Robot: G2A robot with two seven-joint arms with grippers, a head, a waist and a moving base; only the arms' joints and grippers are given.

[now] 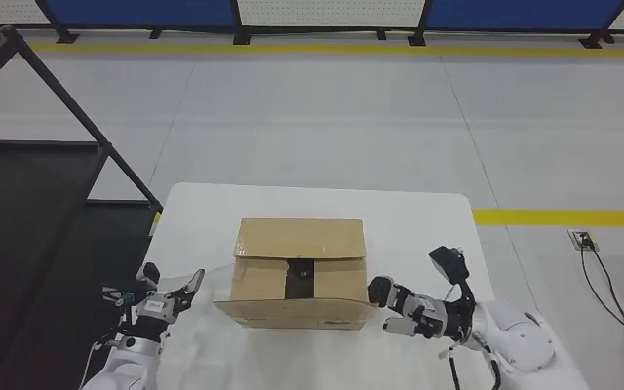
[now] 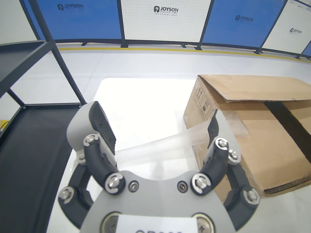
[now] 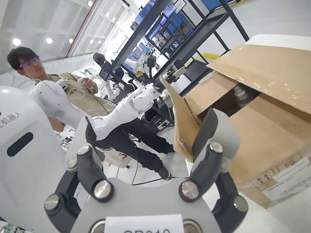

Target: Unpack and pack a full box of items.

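Cardboard box [image 1: 297, 278], centre frame: stiff, likely heavy; take by its near flap [image 1: 292, 313]. Left hand [image 1: 175, 280] and right hand [image 1: 386, 308]: fingers apart.

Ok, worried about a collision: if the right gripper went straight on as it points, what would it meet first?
Likely the raised flap of the box, just ahead of the open right gripper; depth is unclear.

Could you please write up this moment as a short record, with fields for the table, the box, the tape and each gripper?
surface: white table
cardboard box: at its middle, top flaps partly open, dark gap between them
clear tape strip: stretched out from the box's end
left gripper: open, by the strip, not gripping it
right gripper: open, close to the box's near flap
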